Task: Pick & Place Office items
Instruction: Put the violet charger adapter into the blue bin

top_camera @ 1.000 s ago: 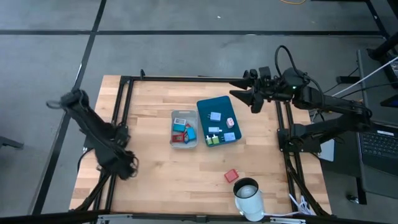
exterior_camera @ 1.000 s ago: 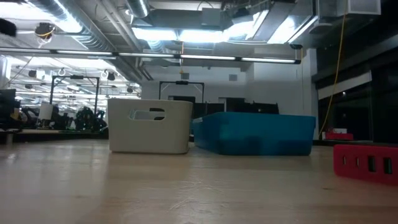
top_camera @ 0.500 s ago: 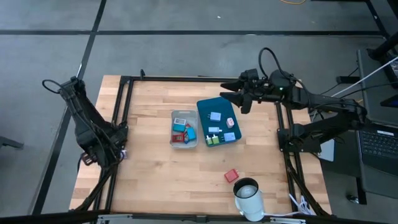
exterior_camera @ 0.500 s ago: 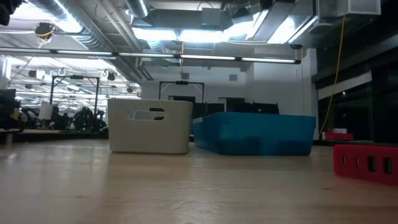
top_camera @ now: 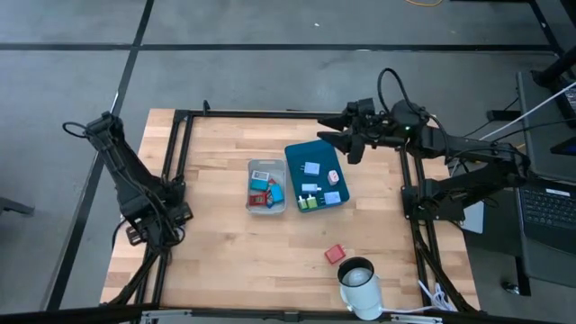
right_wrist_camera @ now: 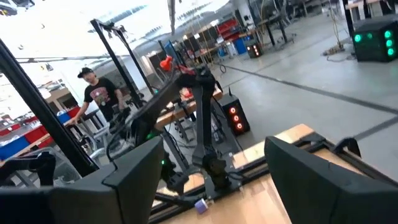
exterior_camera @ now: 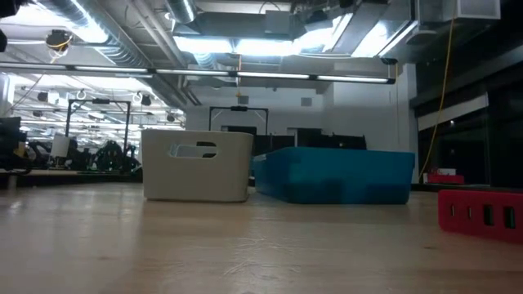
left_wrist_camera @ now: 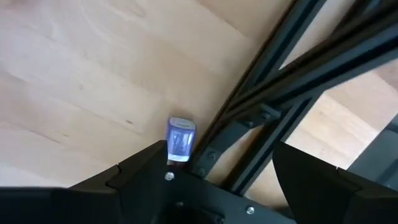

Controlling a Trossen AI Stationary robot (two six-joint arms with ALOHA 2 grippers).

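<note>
Several tiny coloured office items lie in the grey bin and on the teal tray. A red piece rests flat on the table near the front. A small light-blue piece lies on the wood beside the black frame rail. My left gripper hangs open over the table's left edge, with that piece just ahead of one finger. My right gripper is open, raised over the far edge beside the tray. Neither gripper shows in the low view.
A white cylinder stands at the near edge, close to the red piece. Black frame rails run along the table's left, far and right sides. Bare wood lies between the bin and the left rail. People stand in the room beyond.
My left arm has swung its elbow up and back, and its gripper has turned while staying over nearly the same spot. My right gripper has moved a little toward the table's left, nearer the tray's far corner. The items have stayed put.
</note>
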